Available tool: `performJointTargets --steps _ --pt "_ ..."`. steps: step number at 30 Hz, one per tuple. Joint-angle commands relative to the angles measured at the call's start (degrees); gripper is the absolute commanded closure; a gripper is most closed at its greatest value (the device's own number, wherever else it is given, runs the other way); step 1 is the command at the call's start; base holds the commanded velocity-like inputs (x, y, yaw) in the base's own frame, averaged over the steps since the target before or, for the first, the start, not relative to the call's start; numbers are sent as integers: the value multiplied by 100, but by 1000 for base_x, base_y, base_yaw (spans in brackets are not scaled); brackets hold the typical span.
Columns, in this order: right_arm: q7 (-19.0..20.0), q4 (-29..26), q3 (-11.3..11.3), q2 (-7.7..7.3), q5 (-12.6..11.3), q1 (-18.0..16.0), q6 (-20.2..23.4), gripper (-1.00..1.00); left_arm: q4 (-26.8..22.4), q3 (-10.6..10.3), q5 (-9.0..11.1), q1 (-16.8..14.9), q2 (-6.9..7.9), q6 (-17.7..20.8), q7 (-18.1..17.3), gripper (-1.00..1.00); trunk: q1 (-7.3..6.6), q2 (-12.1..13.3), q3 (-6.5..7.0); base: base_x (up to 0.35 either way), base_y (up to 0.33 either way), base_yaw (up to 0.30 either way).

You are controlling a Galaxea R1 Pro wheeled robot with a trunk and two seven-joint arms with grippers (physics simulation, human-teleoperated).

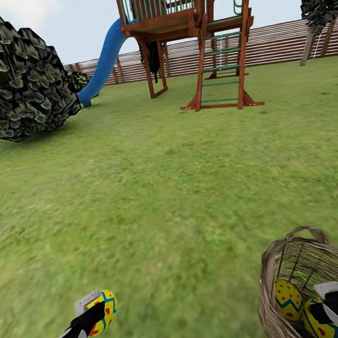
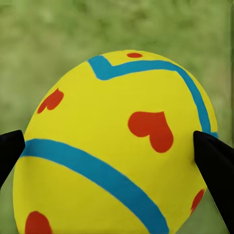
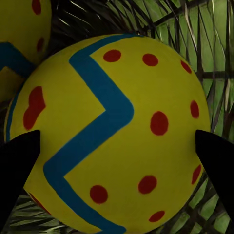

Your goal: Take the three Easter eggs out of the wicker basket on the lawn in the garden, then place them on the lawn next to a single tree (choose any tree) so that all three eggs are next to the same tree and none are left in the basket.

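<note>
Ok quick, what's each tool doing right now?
Left tool: shut on a yellow egg with blue bands.
Right tool: inside the brown wicker basket, around a second egg; grip cannot be told.

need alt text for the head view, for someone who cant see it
The left gripper holds a yellow Easter egg over the lawn, while the right gripper reaches into a wicker basket with two more eggs. Beyond stand a wooden playset, blue slide and slat fence.
</note>
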Motion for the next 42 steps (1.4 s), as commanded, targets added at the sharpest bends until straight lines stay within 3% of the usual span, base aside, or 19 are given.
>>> performJointTargets --steps 1,29,42 --pt "-33 -12 45 -5 -51 -1 32 100 -6 29 50 -1 -3 33 -38 100 -3 0 19 0 0 0" --pt "-33 -12 48 13 -52 -1 31 100 3 29 50 -1 -96 42 -47 100 -76 37 640 0 0 0" --pt "-33 -7 53 53 -51 -1 31 100 3 29 41 -1 -108 11 -65 100 -76 37 640 -114 -23 0"
